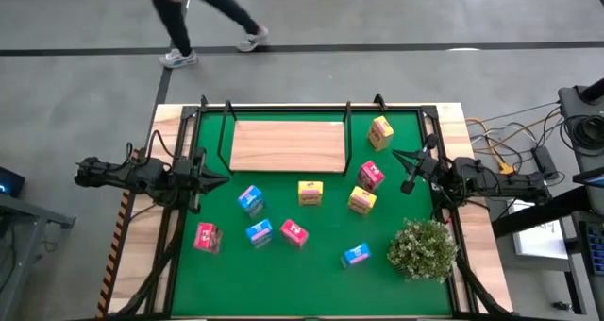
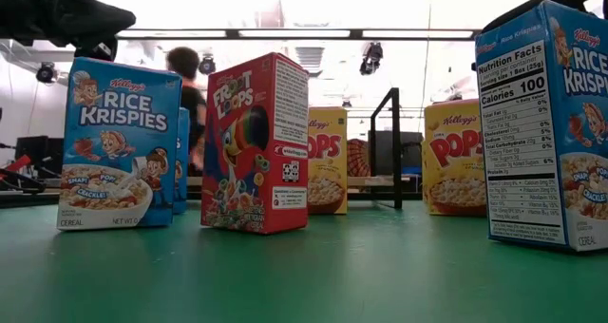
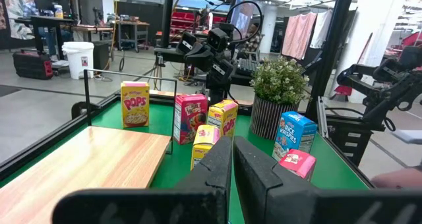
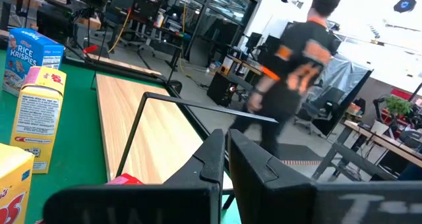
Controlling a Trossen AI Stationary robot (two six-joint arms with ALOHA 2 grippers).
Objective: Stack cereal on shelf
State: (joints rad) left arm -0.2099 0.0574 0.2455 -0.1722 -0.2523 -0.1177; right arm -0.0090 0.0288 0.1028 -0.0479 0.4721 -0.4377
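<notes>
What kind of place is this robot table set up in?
Most likely a robotics lab or workshop: workbenches and equipment racks stand behind the green table mat, cables trail over a concrete floor, and a person walks past.

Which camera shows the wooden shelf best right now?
The high view: the whole shelf shows from above, bare, with no cereal on it. Both wrist views catch only part of its board; the low view sees just a thin edge behind boxes.

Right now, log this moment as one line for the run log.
left pincer: shut, empty, left of light-wood shelf board | right pincer: shut, empty, right of board | board: bare | printed cereal cartons: all on green mat
</notes>
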